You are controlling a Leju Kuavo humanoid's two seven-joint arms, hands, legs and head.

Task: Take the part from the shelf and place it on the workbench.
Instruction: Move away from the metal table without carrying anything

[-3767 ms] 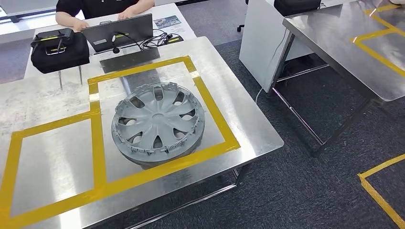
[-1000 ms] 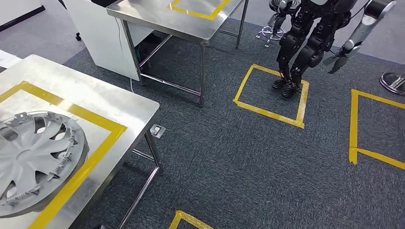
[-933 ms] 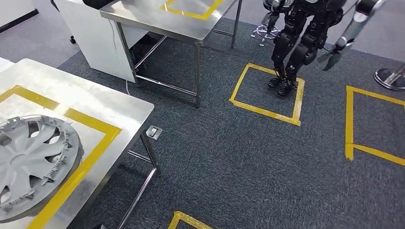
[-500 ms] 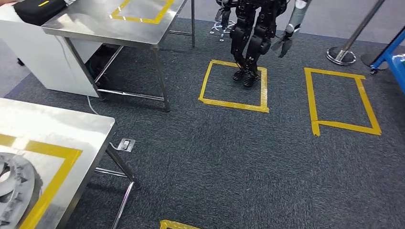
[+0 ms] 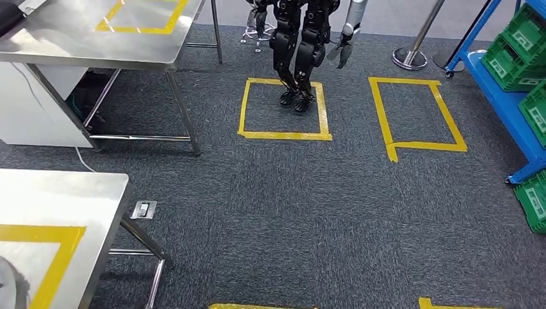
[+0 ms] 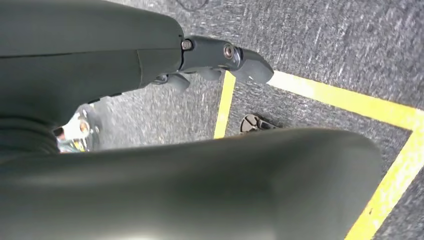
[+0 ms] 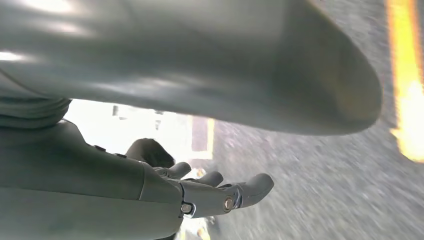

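Carpet [image 5: 290,206] w/ tape; workbench [image 5: 58,199] cut off, part hidden.

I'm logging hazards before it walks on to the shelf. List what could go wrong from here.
1. Another humanoid robot stands in a taped floor square ahead; a straight path risks bumping it.
2. A stanchion base sits near the blue shelf, so a foot might catch it.
3. The left hand and right hand hang empty beside the robot's own body; swinging either up toward the green crates could clip the shelf frame.
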